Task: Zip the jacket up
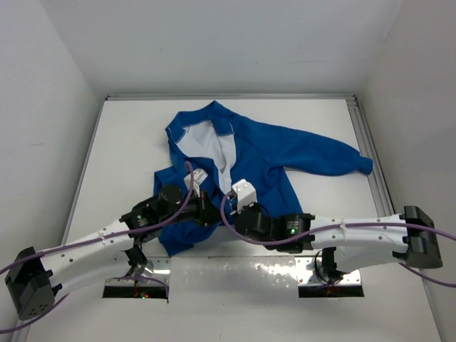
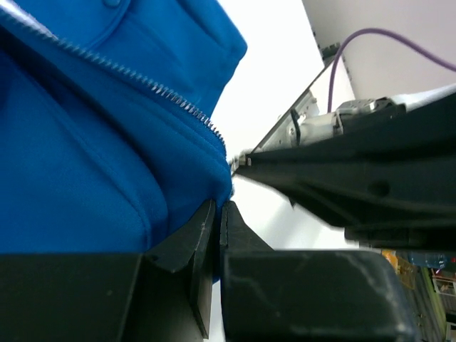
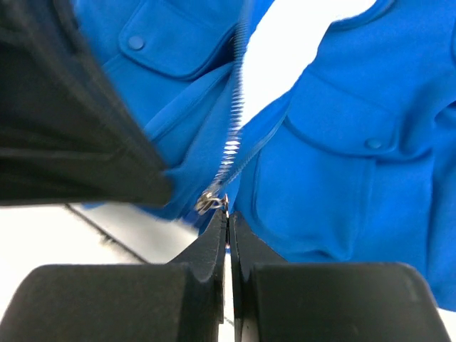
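The jacket (image 1: pixel 271 153) lies open on the desk (image 1: pixel 128 128), hem nearest the arm bases. L hand (image 2: pixel 217 214) is pressed together on hem fabric beside the zipper teeth (image 2: pixel 128 75). R hand (image 3: pixel 229 217) is pressed together right at the zipper pull (image 3: pixel 206 203). Risk: if R has only the tab's edge, it'll slip off when you pull. If L's hold gives, the hem bunches & jams the slider. Can't tell if the tab's truly caught or the pin's seated, as the tips hide it.

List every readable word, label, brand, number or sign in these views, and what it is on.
None can be read: no lettering shows on the jacket or the table.
The blurred clutter in the left wrist view's lower right corner is too indistinct to read.
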You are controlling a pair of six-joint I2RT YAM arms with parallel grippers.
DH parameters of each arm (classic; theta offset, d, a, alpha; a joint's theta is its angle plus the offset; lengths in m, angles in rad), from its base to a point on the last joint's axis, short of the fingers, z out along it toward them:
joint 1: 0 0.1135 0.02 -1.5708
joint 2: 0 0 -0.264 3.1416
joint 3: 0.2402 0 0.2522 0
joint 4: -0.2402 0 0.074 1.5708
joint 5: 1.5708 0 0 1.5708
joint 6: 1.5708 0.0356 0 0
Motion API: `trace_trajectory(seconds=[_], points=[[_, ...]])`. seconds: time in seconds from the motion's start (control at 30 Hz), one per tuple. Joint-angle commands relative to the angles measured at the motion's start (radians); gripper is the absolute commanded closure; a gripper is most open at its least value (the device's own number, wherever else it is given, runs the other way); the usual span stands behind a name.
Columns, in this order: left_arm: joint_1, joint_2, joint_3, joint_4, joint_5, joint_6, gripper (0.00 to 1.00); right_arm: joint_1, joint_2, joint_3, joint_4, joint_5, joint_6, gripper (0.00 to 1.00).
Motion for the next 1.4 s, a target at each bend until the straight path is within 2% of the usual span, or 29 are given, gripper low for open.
trace_trajectory(seconds=[0.0,0.17,0.37,0.5,0.6,0.9,1.03,1.13,1.2,1.37], points=[[0.010,-0.035,-0.013,-0.055,0.042,0.016,1.00,-0.050,0.004,0.025,0.098,-0.012,-0.120,1.00],[0.010,-0.067,-0.022,-0.122,0.062,0.019,1.00,-0.125,0.018,-0.009,0.248,-0.034,-0.213,1.00],[0.009,-0.070,-0.033,-0.197,0.105,0.044,1.00,-0.178,0.099,0.025,0.307,-0.258,-0.264,1.00],[0.007,-0.065,-0.059,-0.188,0.162,0.048,1.00,-0.208,0.197,0.112,0.287,-0.276,-0.325,1.00],[0.007,-0.105,-0.047,-0.213,0.150,0.054,1.00,-0.297,0.242,0.148,0.310,-0.296,-0.332,1.00],[0.007,-0.254,-0.010,-0.295,0.099,0.059,1.00,-0.533,0.294,0.149,0.523,-0.223,-0.299,1.00],[0.006,-0.329,0.000,-0.326,0.090,0.048,1.00,-0.642,0.375,0.242,0.573,-0.213,-0.302,1.00],[0.007,-0.372,0.109,-0.446,0.027,0.088,1.00,-0.748,0.468,0.339,0.592,-0.217,-0.299,1.00],[0.007,-0.435,0.161,-0.542,-0.071,0.103,1.00,-0.829,0.522,0.403,0.593,-0.209,-0.308,1.00],[0.007,-0.556,0.402,-0.742,-0.346,0.122,1.00,-0.993,0.720,0.730,0.478,-0.207,-0.325,1.00]])
